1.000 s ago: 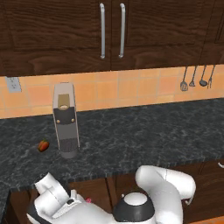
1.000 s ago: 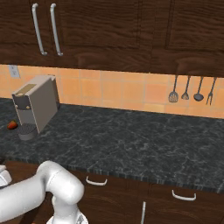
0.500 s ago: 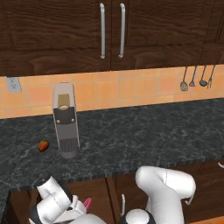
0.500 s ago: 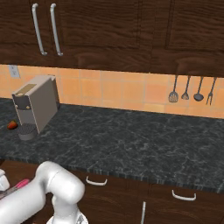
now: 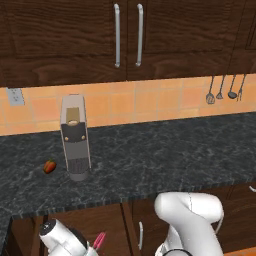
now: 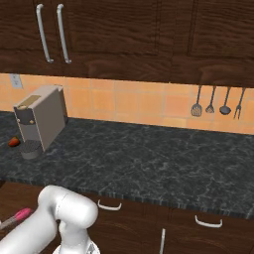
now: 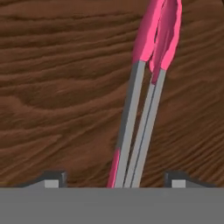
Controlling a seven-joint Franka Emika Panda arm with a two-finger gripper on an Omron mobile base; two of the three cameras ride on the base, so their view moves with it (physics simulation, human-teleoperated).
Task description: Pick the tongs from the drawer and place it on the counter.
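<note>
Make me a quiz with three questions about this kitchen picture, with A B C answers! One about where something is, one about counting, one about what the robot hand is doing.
1. Where is the small red thing?
A. On the counter, left of the coffee machine
B. On top of the coffee machine
C. Hanging on the wall

2. How many utensils hang on the orange wall?
A. Two
B. Four
C. Six

3. What is happening with the pink tongs?
A. Lying on the counter
B. Hanging on the wall
C. Sticking out between the gripper fingers, low in front of the cabinets

Answers:
1 A: it sits on the black stone beside the machine.
2 B: four hang in a row.
3 C: the hand view shows them running up from between the fingertips.
</note>
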